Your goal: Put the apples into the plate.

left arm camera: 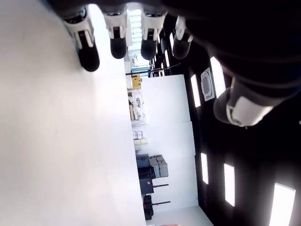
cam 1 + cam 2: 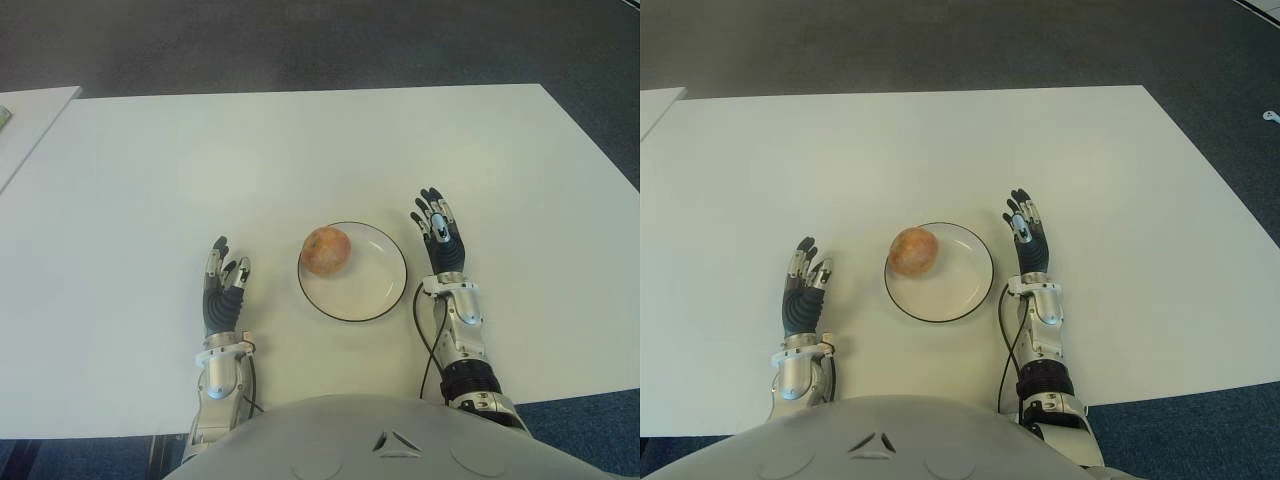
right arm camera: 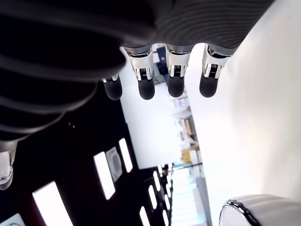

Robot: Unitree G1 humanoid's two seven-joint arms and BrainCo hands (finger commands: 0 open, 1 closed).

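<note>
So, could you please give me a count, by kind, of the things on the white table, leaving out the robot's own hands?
Apples: 1, an apple lying in the plate, toward its left side.
Plates: 1, a white plate with a dark rim, between the left hand and the right hand, both open and empty.
Total: 2 things on the table.

Eye views: even, bright overhead light; tabletop [image 2: 300, 150] near white, shadows faint and soft. Left wrist view: ceiling lamps [image 1: 229, 176] glare. Right wrist view: tabletop blown out; fingers [image 3: 176, 75] close, dark, slightly blurred.
</note>
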